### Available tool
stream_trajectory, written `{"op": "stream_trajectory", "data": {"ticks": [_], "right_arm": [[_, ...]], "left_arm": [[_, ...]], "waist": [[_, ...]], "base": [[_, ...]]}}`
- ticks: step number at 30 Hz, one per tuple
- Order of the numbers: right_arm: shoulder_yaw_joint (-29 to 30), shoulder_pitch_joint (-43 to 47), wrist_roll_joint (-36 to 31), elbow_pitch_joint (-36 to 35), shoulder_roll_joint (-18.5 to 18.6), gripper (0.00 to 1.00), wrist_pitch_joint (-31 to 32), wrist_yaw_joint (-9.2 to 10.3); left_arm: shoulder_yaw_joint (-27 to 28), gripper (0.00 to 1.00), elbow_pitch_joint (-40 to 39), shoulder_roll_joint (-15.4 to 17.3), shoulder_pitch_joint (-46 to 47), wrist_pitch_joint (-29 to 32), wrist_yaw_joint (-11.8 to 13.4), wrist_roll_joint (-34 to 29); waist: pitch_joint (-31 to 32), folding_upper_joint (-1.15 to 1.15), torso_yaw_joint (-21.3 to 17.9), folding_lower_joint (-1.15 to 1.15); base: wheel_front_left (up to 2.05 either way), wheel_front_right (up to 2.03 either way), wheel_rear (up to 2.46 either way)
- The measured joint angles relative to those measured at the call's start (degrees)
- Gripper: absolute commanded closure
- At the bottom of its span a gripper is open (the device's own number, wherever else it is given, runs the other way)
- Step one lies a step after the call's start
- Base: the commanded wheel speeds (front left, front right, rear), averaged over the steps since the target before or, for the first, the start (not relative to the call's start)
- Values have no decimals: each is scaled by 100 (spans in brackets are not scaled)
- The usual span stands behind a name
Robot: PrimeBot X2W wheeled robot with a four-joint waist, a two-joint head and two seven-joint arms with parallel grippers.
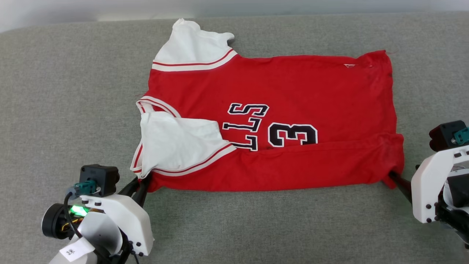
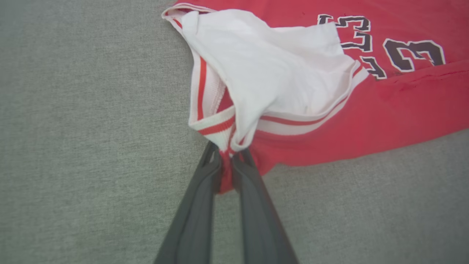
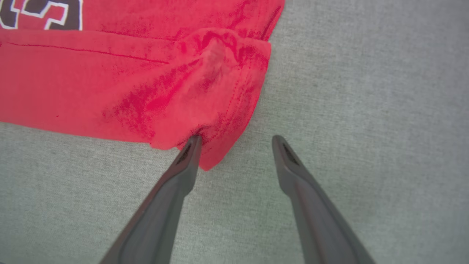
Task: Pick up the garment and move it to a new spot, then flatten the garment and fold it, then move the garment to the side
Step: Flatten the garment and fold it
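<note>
The garment (image 1: 293,91), a red jersey T-shirt with white sleeves and a black "3", lies spread sideways on the grey surface, its near long edge folded up over the lettering. One white sleeve (image 1: 176,145) lies folded onto the front; the other (image 1: 190,47) sticks out at the far side. My left gripper (image 1: 141,183) is at the near left corner, and in the left wrist view it (image 2: 228,156) is shut on the garment (image 2: 366,110) at the sleeve trim. My right gripper (image 3: 236,141) stands open at the near right corner, its left fingertip touching the garment's hem (image 3: 205,146).
A grey fabric-covered surface (image 1: 73,91) stretches widely on all sides of the shirt. A pale wall or edge runs along the far side (image 1: 55,11). My white forearms sit at the lower left (image 1: 110,220) and lower right (image 1: 432,183).
</note>
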State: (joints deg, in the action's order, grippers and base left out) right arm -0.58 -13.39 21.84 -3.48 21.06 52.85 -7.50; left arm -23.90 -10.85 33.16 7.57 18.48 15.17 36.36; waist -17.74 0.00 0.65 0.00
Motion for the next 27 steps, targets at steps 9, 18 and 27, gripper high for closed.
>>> {"op": "stream_trajectory", "data": {"ticks": [9, 18, 27], "right_arm": [[-198, -262, -63, 738, -38, 0, 47, 1], [-414, -514, -65, 1188, 90, 100, 98, 9], [-493, -362, 87, 1366, 126, 100, -129, -1]], "left_arm": [[-42, 100, -438, -25, 7, -2, -8, 11], [-156, 100, -287, -30, 69, 53, -110, 59], [-158, 100, 65, 33, -83, 86, -205, 242]], "waist": [[-209, 0, 209, 0], [-355, 0, 357, 0], [52, 0, 339, 0]], "base": [[0, 0, 0], [0, 0, 0], [0, 0, 0]]}}
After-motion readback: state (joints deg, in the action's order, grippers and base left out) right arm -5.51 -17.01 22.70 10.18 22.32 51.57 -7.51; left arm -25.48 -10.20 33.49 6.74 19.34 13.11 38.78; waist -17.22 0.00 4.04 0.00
